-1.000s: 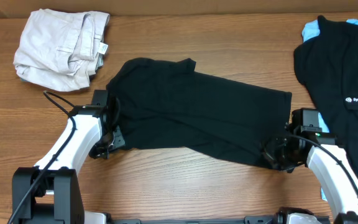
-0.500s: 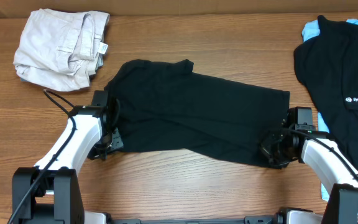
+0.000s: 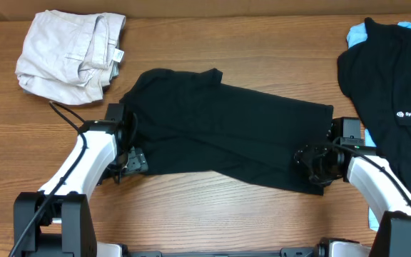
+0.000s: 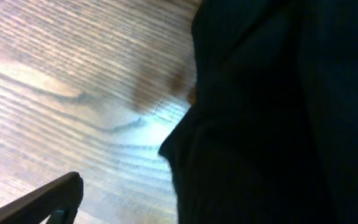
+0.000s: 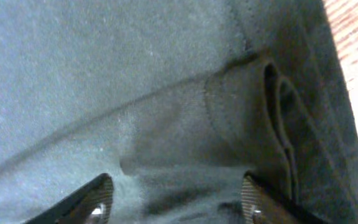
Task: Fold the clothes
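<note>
The black shirt [image 3: 391, 78] bears small white lettering, seemingly "Sydrogen".

Spread mostly flat in the middle, slanting down toward the right: plain black T-shirt [image 3: 227, 135], stitched edge doubled over and bunched at its near right corner. Folded in a thick stack at far left: beige trousers [image 3: 66, 53]. At far right: black shirt with white logo [image 3: 387, 93], lying over a light-blue garment [image 3: 357, 32]
</note>
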{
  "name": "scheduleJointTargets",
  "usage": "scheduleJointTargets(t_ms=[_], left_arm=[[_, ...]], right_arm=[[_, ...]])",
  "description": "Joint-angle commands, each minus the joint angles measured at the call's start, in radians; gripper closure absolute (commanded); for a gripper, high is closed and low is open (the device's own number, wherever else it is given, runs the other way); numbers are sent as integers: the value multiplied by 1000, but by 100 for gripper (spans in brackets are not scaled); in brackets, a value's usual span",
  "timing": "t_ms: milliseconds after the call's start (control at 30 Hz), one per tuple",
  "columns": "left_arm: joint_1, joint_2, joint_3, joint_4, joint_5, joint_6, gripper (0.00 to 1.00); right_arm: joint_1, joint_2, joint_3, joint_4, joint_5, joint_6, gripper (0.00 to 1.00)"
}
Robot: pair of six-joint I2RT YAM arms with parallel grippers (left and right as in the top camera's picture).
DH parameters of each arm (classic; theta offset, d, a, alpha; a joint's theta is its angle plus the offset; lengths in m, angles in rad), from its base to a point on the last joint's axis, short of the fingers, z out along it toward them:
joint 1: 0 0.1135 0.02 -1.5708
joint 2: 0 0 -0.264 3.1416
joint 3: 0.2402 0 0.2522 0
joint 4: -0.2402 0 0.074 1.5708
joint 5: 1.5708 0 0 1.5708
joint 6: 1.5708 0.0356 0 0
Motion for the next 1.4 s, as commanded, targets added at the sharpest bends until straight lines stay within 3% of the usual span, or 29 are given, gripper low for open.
scheduleJointTargets(t_ms=[0,167,333,667,1100,1367], left_arm=[[5,-15,110,-56,-13,13,0],[-11,-19,323,-93,91,192,0],[-42,-4,350,91,242,313,0],[-114,258,333,331,293,345,0],[-133,412,333,349,232,336,0],[-133,416,333,185,146,288,0]], right_arm=[[1,8,8,-33,16,2,26],[1,8,16,-14,-9,-4,25],[1,7,125,-59,-30,-80,19],[1,13,258,-50,-30,-187,16],[1,145,248,-14,12,-263,17],[1,199,247,-120,11,-260,16]])
